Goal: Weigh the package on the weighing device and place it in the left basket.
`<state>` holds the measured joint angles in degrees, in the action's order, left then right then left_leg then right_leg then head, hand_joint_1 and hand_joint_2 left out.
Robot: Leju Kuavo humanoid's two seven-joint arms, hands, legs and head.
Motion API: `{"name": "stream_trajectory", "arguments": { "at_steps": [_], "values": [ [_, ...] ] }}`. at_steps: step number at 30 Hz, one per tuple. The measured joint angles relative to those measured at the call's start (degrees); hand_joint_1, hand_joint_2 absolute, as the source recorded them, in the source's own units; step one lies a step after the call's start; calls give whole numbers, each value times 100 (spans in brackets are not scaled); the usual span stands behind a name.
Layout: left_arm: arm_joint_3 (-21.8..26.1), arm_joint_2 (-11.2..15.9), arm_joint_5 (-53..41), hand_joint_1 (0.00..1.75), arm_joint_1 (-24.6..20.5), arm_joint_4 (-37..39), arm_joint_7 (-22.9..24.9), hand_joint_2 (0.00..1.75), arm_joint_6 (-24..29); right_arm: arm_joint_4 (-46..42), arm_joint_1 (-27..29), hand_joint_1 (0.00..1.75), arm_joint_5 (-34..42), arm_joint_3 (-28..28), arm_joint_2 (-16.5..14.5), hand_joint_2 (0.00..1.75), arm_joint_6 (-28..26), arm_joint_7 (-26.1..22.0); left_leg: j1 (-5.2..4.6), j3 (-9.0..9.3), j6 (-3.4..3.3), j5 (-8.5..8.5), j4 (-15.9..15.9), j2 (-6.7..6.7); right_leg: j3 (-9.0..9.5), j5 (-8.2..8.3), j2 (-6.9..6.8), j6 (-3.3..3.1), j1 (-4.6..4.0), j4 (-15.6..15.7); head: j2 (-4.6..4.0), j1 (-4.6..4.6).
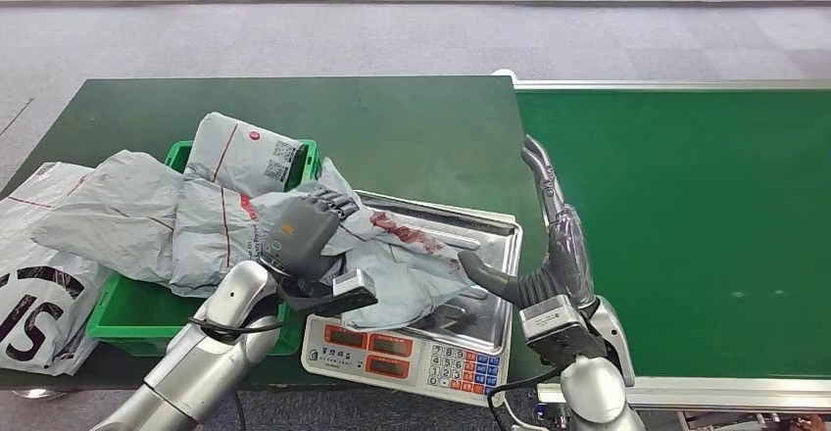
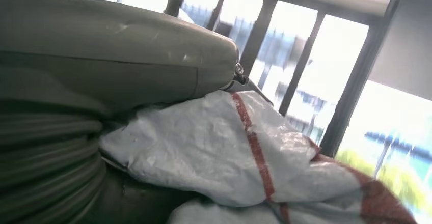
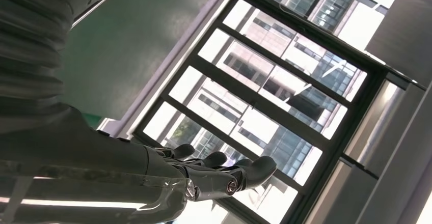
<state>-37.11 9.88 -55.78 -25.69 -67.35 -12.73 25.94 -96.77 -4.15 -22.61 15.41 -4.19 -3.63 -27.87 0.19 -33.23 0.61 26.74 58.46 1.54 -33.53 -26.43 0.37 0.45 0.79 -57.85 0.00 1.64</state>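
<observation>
1. Package (image 1: pixel 392 255) lies on the steel pan of the weighing device (image 1: pixel 490 230), a grey crumpled mailer with a red smear, draped over the pan's left edge toward the green basket (image 1: pixel 108 318).
2. My left hand (image 1: pixel 304 230) rests on the package's left end with fingers curled over the plastic; the left wrist view shows the bag (image 2: pixel 219 147) bunched against the palm, so I judge it gripped, though I cannot see the fingertips close.
3. My right hand (image 1: pixel 549 245) stands at the pan's right edge, fingers straight and apart, thumb pointing in over the pan, holding nothing.
4. Progress, as I judge it: the package is on the scale, so weighing is under way or done. I cannot read the display. The transfer to the left basket remains.
5. The basket is already heaped with other grey mailers (image 1: pixel 245 152), which spill over its rim; a white bag (image 1: pixel 34 284) lies further left.
6. Room: the path left is short. The far table is open, and the green belt (image 1: pixel 686 225) lies right of my right hand.
</observation>
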Motion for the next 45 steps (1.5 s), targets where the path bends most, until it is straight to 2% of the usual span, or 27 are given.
{"name": "stream_trajectory", "arguments": {
  "at_steps": [6, 15, 21, 26, 34, 45],
  "values": [
    [378, 128, -1171, 175, 65, -651, 303, 175, 885, 96, -108, 0, 132, 0, -8, 175, 10, 52, 0, -10, 1, 1, 0, 2, -10, -1, 0, 0, 0, 0, 0, 0],
    [545, 175, -1430, 175, 206, -875, 445, 175, 976, 206, -168, 0, 210, 0, -7, 175, 37, 48, 0, -13, 0, 1, 0, 1, -15, -1, 0, 0, 0, 0, 0, 0],
    [772, 179, -2146, 175, 269, -895, 885, 175, 1016, 208, -121, 0, 281, 0, 2, 175, 45, 53, 0, -15, 1, 1, 0, -1, -19, -1, 2, -1, 0, 0, 0, 0],
    [1330, 195, -2733, 175, 41, -183, 1211, 175, 1208, 207, -28, 0, 316, 4, 25, 175, 31, 75, 1, -16, 3, -1, 0, -12, -29, 2, 8, -4, -2, 0, 0, -1],
    [1931, 151, -2916, 175, -854, 1143, 1349, 175, 1137, 79, 128, 0, 342, 4, 103, 175, -132, 201, 5, -24, 13, -10, 1, -14, -37, 14, 15, -12, -5, -2, 0, 0],
    [2269, 116, -2933, 175, -1173, 1664, 1476, 175, 1050, 1, 324, 0, 381, 4, 254, 175, -219, 199, 5, -36, 13, -8, 1, -21, -54, 15, 18, -12, -5, -2, 0, 0]
  ]
}}
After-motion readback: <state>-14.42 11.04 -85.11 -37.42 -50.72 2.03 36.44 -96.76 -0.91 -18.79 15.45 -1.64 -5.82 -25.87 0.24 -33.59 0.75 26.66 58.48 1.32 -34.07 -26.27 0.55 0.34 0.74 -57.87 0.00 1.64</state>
